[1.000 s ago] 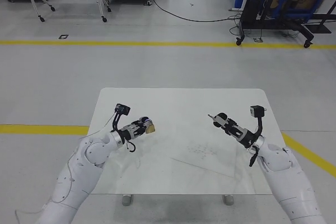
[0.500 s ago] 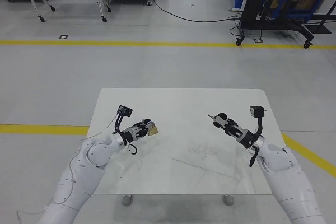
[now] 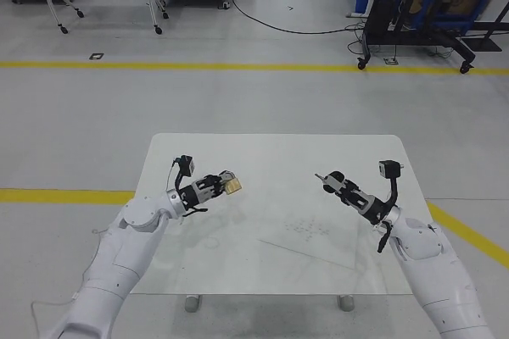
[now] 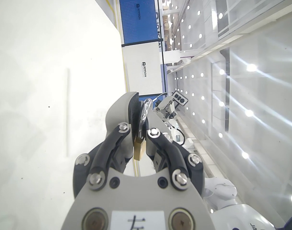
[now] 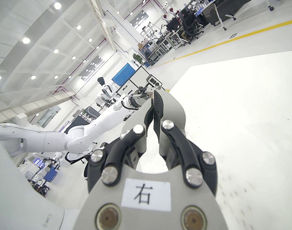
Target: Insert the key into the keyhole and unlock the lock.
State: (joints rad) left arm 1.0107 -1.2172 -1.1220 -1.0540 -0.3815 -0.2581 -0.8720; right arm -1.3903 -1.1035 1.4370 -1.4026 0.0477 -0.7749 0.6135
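While left tool (image 3: 221, 184) pinches the lock (image 3: 232, 184) and right tool (image 3: 329, 181) pinches the key (image 3: 320, 177), well apart, aim keyhole at key tip before closing in.

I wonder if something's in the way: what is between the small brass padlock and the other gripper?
Nothing: top view shows bare white table between brass padlock and right gripper.

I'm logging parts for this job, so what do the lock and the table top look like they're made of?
The lock: body looks like brass, yellow with a dull metallic sheen; its shackle looks like polished steel, silvery and mirror-bright. The table: smooth white top with a faint gloss, perhaps laminate or painted board; cannot tell which.
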